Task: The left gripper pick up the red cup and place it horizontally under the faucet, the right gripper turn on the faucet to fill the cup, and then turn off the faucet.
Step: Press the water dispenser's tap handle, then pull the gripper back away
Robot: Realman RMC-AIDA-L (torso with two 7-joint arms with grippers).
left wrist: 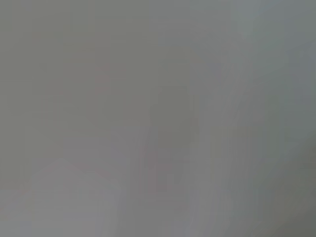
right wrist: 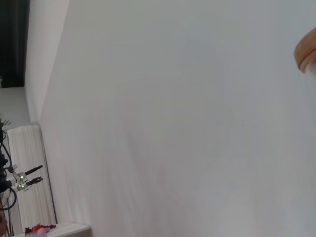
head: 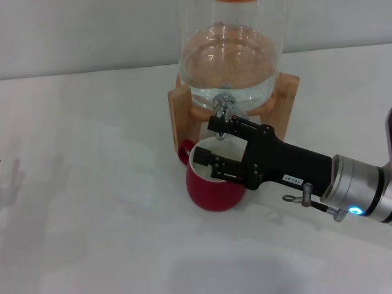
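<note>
The red cup [head: 214, 193] stands upright on the white table, directly below the faucet [head: 223, 105], with its handle pointing to the left. The chrome faucet sticks out from the clear glass jar [head: 229, 55] on its wooden stand [head: 180, 113]. My right gripper [head: 208, 139] reaches in from the right with its fingers apart. The upper finger lies against the faucet just under its knob, and the lower finger hangs over the cup's mouth. The spout's tip shows just below the upper finger. My left gripper is out of view, and the left wrist view shows only plain grey.
The white table [head: 92, 202] spreads to the left and front of the cup. The right wrist view shows the bare white wall [right wrist: 173, 123] and a corner of the wooden stand [right wrist: 306, 49].
</note>
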